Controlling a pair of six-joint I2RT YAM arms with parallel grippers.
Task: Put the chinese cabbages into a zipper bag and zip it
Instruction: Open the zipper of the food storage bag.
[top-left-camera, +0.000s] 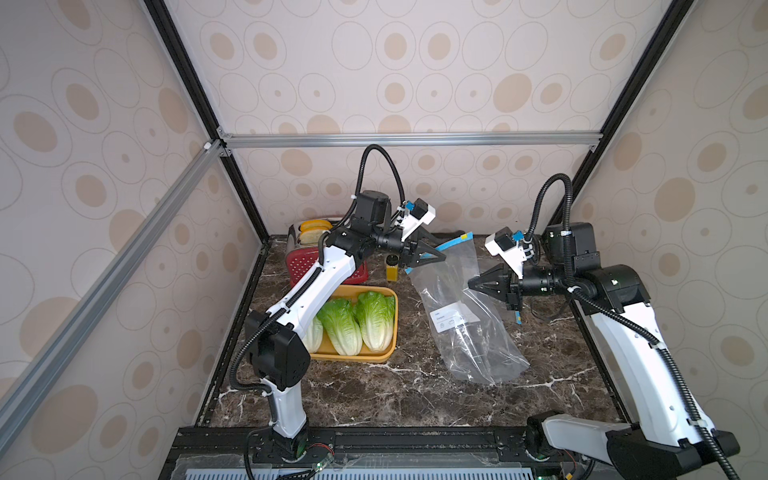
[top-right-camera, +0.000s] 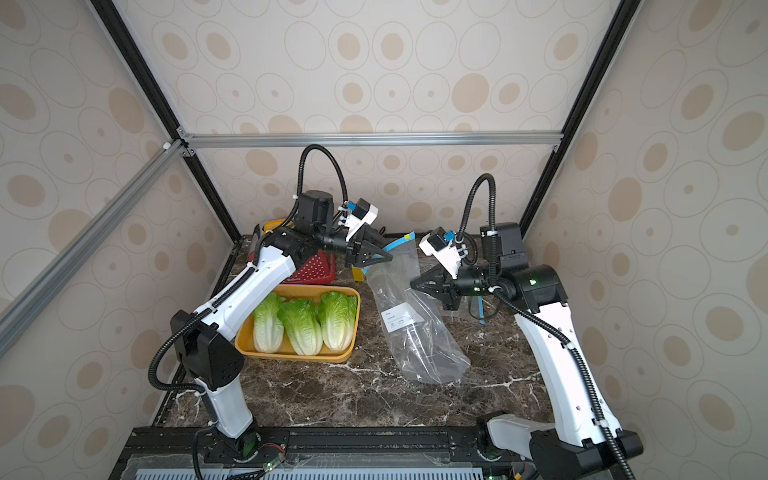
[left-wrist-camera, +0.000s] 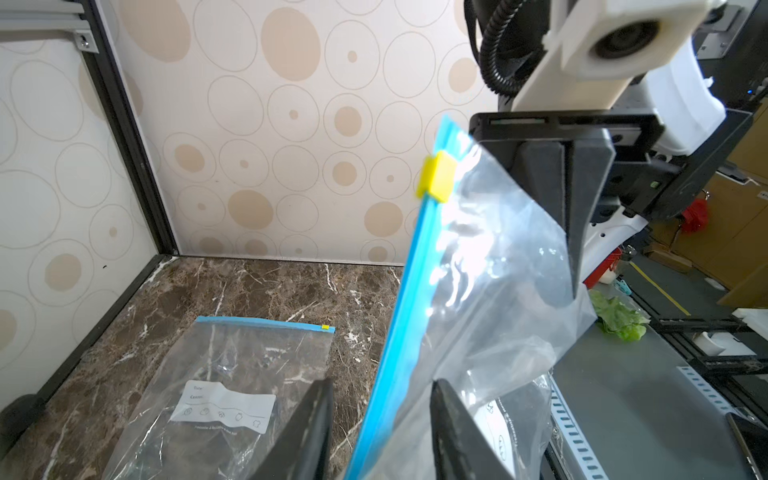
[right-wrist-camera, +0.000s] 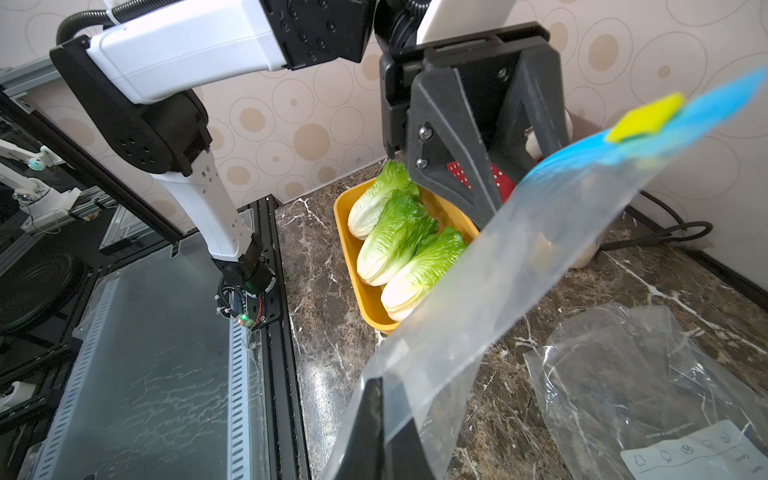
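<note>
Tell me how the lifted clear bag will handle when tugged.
The bag is probably floppy: its film sags and creases below the right tool pinching it. Likely very light, being empty. The glossy film may slip; the blue zipper strip looks stiffer.

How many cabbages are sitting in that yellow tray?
3, lying side by side in the yellow tray: the left cabbage, the middle cabbage and the right cabbage. None seems hidden beneath them.
</note>
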